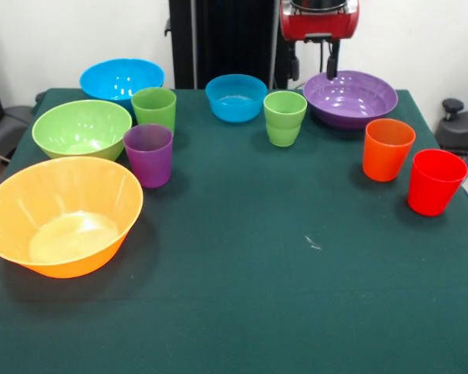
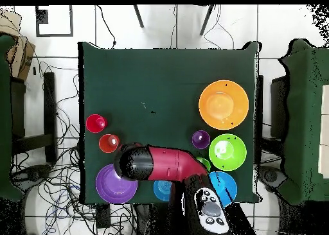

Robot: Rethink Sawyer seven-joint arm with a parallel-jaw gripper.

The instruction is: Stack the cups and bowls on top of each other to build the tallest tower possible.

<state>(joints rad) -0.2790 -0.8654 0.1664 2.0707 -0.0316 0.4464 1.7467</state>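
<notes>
Only two green cups stacked yet. Gripper [image 1: 332,68] upper centre, above purple bowl [image 1: 351,98]; fingers open. Best to start with orange bowl [image 1: 61,214], lower left, as wide base.

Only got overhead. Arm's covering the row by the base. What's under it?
Observer: Three green cups. Two stand upright, nested, between the small blue bowl and the purple bowl.
Operator: The other?
Observer: The other green cup is upright too, between the big blue bowl and the purple cup.
Operator: Gripper?
Observer: The gripper hangs by the purple bowl's near edge, clear of the cups.
</notes>
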